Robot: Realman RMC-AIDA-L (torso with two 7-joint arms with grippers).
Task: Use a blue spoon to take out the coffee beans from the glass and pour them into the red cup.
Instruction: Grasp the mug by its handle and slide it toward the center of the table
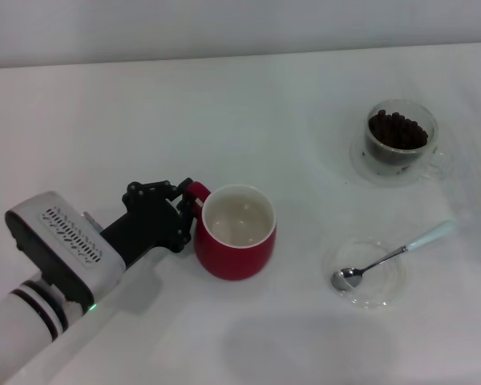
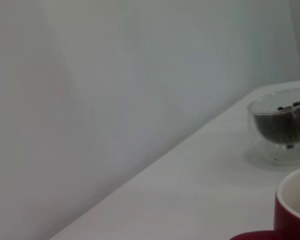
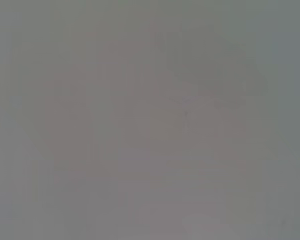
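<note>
Across the white table (image 1: pixel 248 96), seen from the head camera, the left arm (image 1: pixel 40 281) is reaching in from the robot's left and taking up the most room, its white housing leading to the black left gripper (image 1: pixel 186 210). That gripper is sitting right at the handle of the red cup (image 1: pixel 235 241), its jaws closing narrowly around the red loop, so the handle is showing between the dark fingers (image 1: pixel 182 188). The cup is standing upright near the table's middle, its white inside showing bare, and in the left wrist view only a slice of its red wall and pale rim (image 2: pixel 292 210) is appearing. Farther back on the robot's right, well apart from the cup, the glass (image 1: pixel 401 140) is standing upright on its clear saucer-like base, holding the coffee beans (image 1: pixel 398 131) heaped to about its rim; the left wrist view is showing the same glass (image 2: pixel 280 127) with the dark beans (image 2: pixel 282 125) inside. Nearer the robot, on the right of the cup, a shallow clear dish (image 1: pixel 367 274) is lying on the table, and the blue spoon (image 1: pixel 389 257) is resting across it, silver bowl inside the dish and pale handle sticking out over the rim toward the far right. The right gripper is not appearing anywhere, the right wrist view giving only a blank grey field.
</note>
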